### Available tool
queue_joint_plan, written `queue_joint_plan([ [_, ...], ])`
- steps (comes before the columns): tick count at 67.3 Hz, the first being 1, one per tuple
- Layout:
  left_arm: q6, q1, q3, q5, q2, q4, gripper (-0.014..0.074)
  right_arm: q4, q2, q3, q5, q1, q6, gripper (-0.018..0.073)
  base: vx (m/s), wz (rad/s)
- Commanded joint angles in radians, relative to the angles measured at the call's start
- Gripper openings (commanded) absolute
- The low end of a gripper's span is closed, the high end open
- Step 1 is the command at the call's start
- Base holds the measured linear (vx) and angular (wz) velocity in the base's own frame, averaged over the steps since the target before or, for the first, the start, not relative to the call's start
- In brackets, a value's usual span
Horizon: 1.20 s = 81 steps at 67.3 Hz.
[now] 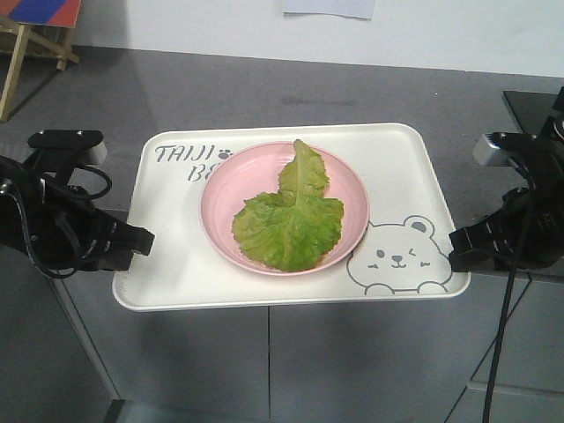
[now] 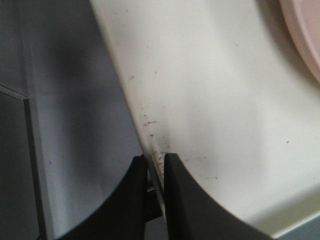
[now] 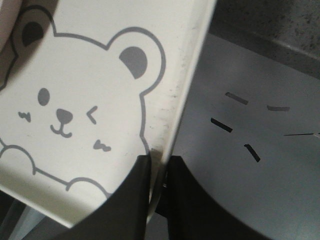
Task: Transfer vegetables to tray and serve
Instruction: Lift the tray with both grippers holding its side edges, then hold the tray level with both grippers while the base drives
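Exterior front-facing — jaws pinch tray (image 1: pixel 167 275) edges, lettuce (image 1: pixel 291 220) on pink plate (image 1: pixel 231 181), easel (image 1: pixel 13 70) far-left

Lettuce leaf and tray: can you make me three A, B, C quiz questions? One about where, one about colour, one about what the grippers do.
1. Where is the lettuce leaf? A on the floor; B on the plate; C on a chair.
2. What colour is the plate? A blue; B yellow; C pink.
3. What are the left gripper and right gripper doing? A each shut on an edge of the tray; B both open; C holding the leaf.
Answers: 1 B, the leaf lies inside the plate. 2 C, its rim shows pink. 3 A, each wrist view shows the tray's rim pinched.
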Motion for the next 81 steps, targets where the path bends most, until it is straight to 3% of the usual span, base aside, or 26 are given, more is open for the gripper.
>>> queue_joint_plan([
  [1, 0.026, -0.01, -0.03, -0.056, -0.039, -0.058, -0.0006, 0.081, -0.037, -0.025, 0.006, 0.003, -0.04, -0.0004, 0.08, -0.13],
  [81, 0.026, -0.01, -0.03, -0.056, -0.039, -0.058, -0.0006, 0.081, -0.037, -0.025, 0.006, 0.003, -0.04, -0.0004, 0.1, -0.14],
])
